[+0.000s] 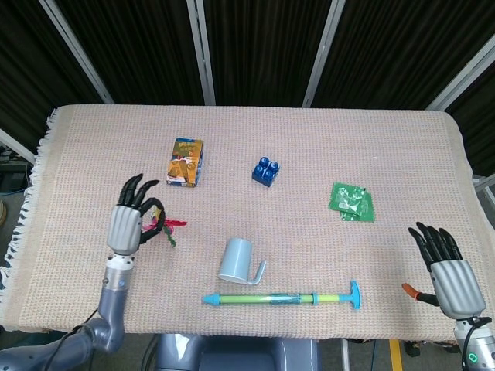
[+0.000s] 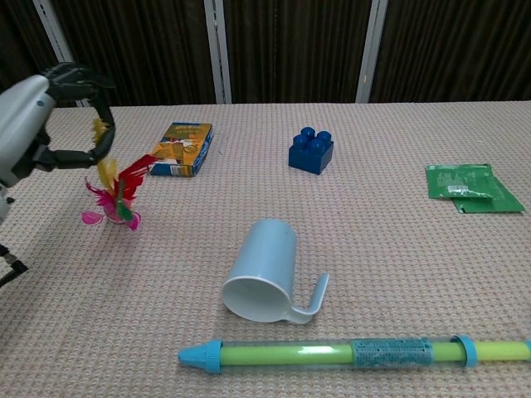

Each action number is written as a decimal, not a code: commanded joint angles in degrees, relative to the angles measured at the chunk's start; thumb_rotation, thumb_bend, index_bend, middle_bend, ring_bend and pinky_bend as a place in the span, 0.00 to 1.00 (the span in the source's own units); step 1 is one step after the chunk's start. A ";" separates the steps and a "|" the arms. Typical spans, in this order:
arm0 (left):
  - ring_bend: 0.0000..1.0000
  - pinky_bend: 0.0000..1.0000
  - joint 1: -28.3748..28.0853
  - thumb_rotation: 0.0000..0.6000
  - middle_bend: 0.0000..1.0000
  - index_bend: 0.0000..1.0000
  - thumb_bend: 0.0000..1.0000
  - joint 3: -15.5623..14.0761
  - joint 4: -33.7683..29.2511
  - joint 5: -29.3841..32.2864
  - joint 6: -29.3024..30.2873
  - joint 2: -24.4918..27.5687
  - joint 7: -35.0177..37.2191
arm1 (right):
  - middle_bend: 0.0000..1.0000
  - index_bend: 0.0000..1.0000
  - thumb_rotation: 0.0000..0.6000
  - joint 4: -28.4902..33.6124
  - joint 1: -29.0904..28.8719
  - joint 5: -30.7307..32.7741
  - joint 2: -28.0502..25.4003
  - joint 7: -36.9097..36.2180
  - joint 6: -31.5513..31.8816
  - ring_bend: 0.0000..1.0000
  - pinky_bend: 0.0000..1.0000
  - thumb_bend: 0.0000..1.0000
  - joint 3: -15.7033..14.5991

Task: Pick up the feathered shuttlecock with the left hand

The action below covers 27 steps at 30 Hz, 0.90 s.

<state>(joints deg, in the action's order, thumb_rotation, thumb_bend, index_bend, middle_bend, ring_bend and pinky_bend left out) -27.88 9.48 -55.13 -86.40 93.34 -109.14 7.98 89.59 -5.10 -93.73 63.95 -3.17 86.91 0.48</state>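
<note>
The feathered shuttlecock [image 2: 119, 189] has red, pink, yellow and green feathers. It hangs from the curled fingers of my left hand [image 2: 33, 124] at the far left of the chest view, its lower end close above the woven cloth. In the head view the shuttlecock [image 1: 162, 228] sticks out to the right of my left hand [image 1: 128, 220], left of the cup. My right hand [image 1: 448, 263] hovers at the table's front right corner, fingers spread, holding nothing.
A light-blue cup [image 1: 237, 260] lies on its side at front centre, with a green and blue tube [image 1: 282, 297] in front of it. An orange box [image 1: 185, 161], a blue brick [image 1: 265, 171] and a green packet [image 1: 353, 202] lie farther back.
</note>
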 commanded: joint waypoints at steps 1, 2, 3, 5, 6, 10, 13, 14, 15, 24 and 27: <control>0.06 0.11 4.40 1.00 0.19 0.76 0.50 -2.07 -5.00 -1.42 4.19 5.76 -2.00 | 0.00 0.00 1.00 0.00 -0.02 0.14 0.11 0.21 -0.14 0.00 0.00 0.00 0.04; 0.06 0.11 5.01 1.00 0.19 0.75 0.50 -2.31 -5.97 -1.58 4.63 6.79 -2.23 | 0.00 0.00 1.00 0.10 -0.10 0.20 0.15 0.33 -0.30 0.00 0.00 0.00 0.07; 0.06 0.10 5.67 1.00 0.19 0.73 0.50 -2.53 -6.84 -1.65 5.02 7.82 -2.33 | 0.00 0.00 1.00 0.17 -0.19 0.21 0.16 0.51 -0.49 0.00 0.00 0.00 0.06; 0.06 0.10 6.63 1.00 0.19 0.71 0.50 -2.67 -8.13 -1.65 5.64 9.24 -2.37 | 0.00 0.00 1.00 0.33 -0.33 0.14 0.27 0.95 -0.75 0.00 0.00 0.00 0.01; 0.06 0.10 7.10 1.00 0.19 0.71 0.50 -2.64 -8.57 -1.72 6.12 9.87 -2.41 | 0.00 0.00 1.00 0.40 -0.32 -0.05 0.41 1.26 -0.81 0.00 0.00 0.00 -0.13; 0.06 0.10 8.64 1.00 0.18 0.68 0.48 -1.69 -8.20 -1.07 7.66 11.45 -2.07 | 0.00 0.00 1.00 0.71 -0.37 -0.53 0.63 2.14 -0.97 0.00 0.00 0.00 -0.44; 0.04 0.09 9.75 1.00 0.12 0.40 0.44 -0.63 -7.69 -0.05 8.31 12.78 -0.88 | 0.00 0.00 1.00 0.85 -0.35 -0.29 0.77 2.55 -1.03 0.00 0.00 0.00 -0.36; 0.02 0.08 10.13 1.00 0.09 0.30 0.42 -0.35 -7.88 0.10 8.67 13.35 -0.22 | 0.00 0.00 1.00 0.90 -0.38 -0.18 0.83 2.72 -1.14 0.00 0.00 0.00 -0.34; 0.01 0.08 10.59 1.00 0.06 0.20 0.40 0.04 -8.35 0.08 9.50 14.08 0.81 | 0.00 0.00 1.00 0.95 -0.42 -0.05 0.90 2.88 -1.26 0.00 0.00 0.00 -0.30; 0.00 0.00 19.83 1.00 0.00 0.04 0.22 -9.55 -31.26 0.99 5.87 34.53 -12.57 | 0.00 0.00 1.00 1.22 -1.10 0.71 1.15 4.41 -3.13 0.00 0.00 0.00 -0.34; 0.00 0.00 22.19 1.00 0.00 0.01 0.19 -13.41 -41.27 5.17 1.63 41.76 -22.32 | 0.00 0.00 1.00 1.28 -1.13 0.70 1.18 4.87 -3.54 0.00 0.00 0.00 -0.62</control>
<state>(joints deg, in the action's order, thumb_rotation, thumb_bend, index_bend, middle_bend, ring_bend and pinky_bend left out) -10.57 2.65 -83.10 -85.44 100.50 -78.39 -1.62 90.84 -6.21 -93.02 65.13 1.65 83.43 -0.08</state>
